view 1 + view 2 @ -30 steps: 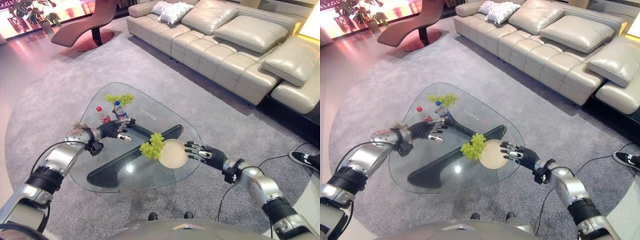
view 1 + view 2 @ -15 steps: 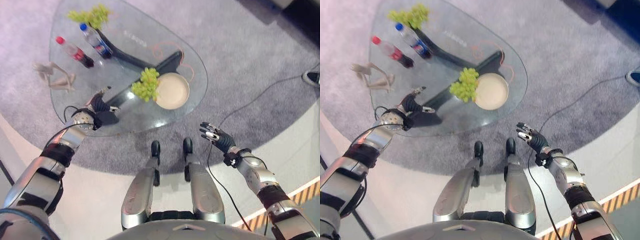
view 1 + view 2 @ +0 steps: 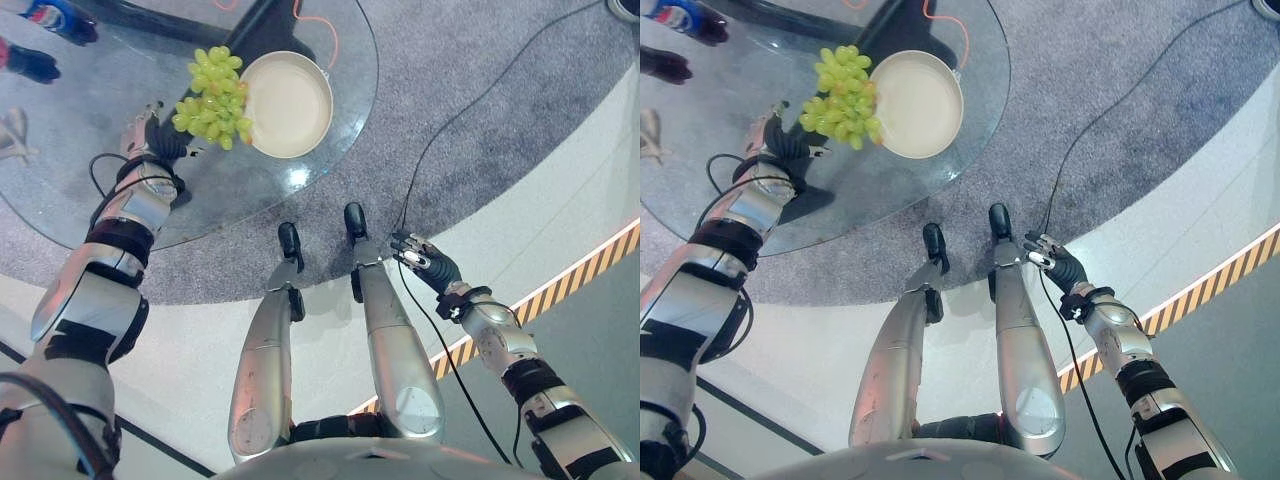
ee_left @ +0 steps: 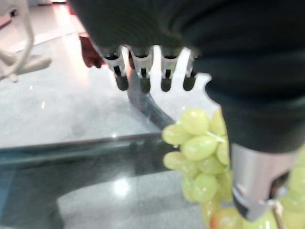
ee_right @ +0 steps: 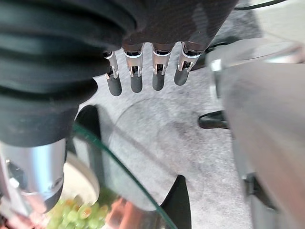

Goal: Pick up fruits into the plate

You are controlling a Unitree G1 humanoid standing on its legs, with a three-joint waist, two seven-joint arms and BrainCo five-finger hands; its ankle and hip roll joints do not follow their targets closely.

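1. Eye views: a bunch of green grapes (image 3: 212, 97) is seen on the glass bench (image 3: 330, 150), touching the cream plate (image 3: 290, 103) at the plate's 9 o'clock rim, not inside it. The left hand (image 3: 150, 140) is held just beside the grapes at their 8 o'clock. Two bottles (image 3: 40, 40) are seen at the bench's 10 o'clock edge. The right hand (image 3: 425, 262) is held well apart from the bench, over the white floor at the grey carpet's edge.
2. Left wrist view: the fingers (image 4: 143, 71) are seen straight and side by side, nothing held; the grapes (image 4: 198, 148) lie beside the thumb.
3. Right wrist view: the fingers (image 5: 136, 71) are seen straight and empty against the carpet.
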